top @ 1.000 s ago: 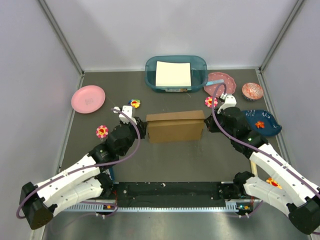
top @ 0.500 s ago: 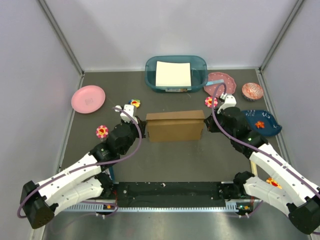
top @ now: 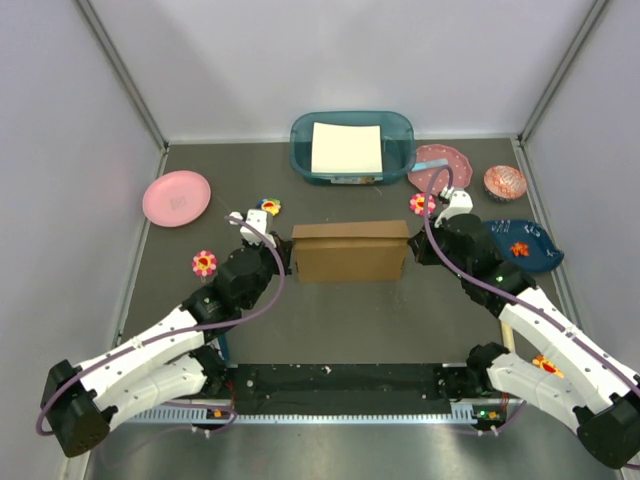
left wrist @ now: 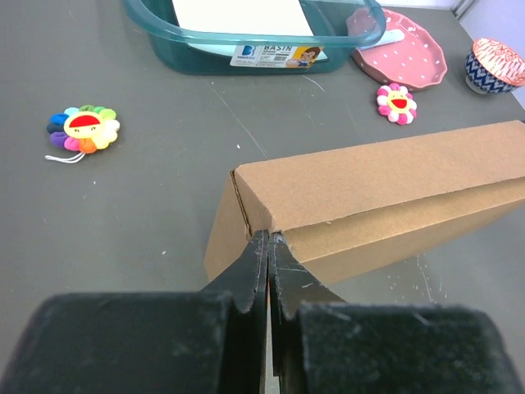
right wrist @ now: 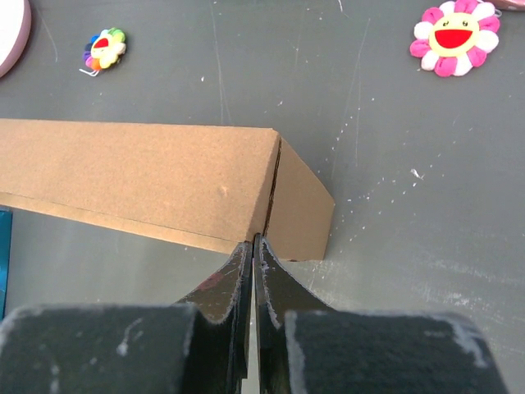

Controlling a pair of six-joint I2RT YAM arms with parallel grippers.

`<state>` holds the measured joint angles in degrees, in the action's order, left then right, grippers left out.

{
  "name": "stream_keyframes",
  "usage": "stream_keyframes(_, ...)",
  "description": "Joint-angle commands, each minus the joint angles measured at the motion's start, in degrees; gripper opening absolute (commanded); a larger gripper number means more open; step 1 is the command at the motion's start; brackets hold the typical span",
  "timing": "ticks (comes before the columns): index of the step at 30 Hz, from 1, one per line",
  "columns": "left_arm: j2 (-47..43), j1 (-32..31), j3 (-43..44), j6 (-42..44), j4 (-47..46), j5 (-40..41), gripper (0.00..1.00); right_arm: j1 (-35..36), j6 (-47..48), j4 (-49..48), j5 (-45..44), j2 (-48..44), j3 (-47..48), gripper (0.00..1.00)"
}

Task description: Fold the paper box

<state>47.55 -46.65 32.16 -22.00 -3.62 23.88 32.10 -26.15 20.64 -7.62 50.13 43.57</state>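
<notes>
The paper box (top: 350,253) stands folded as a long brown closed carton in the middle of the table. My left gripper (top: 288,258) is shut, its tips touching the box's left front corner (left wrist: 246,222) by the end seam. At the other end my right gripper (top: 412,250) is also shut, with its tips against the right corner seam (right wrist: 271,197). In the left wrist view the gripper (left wrist: 269,238) has its jaws together with nothing between them. The right wrist view shows that gripper (right wrist: 253,240) the same way. Each arm hides part of a box end from above.
A teal bin (top: 352,148) with a white sheet stands behind the box. A pink plate (top: 176,197) lies at the far left. A dotted pink plate (top: 438,165), a patterned bowl (top: 504,182) and a blue plate (top: 525,245) sit right. Flower toys (top: 204,263) (top: 268,207) (top: 421,204) lie about.
My left gripper's jaws have closed from partly open to fully together at the box's left corner. The box and the right arm have stayed put.
</notes>
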Motion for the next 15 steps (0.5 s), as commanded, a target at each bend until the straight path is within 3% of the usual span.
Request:
stream_keyframes(1,2.37,0.07,-2.80,-0.58,-0.25,0.73,0.00,0.34,-0.48,5.28,1.46,0.41,-1.12,0.00)
stream_keyframes(15,7.90,0.07,-9.31,-9.20,2.47,-0.85,0.00,0.42,-0.57,5.63,1.73,-0.56,-1.91,0.00)
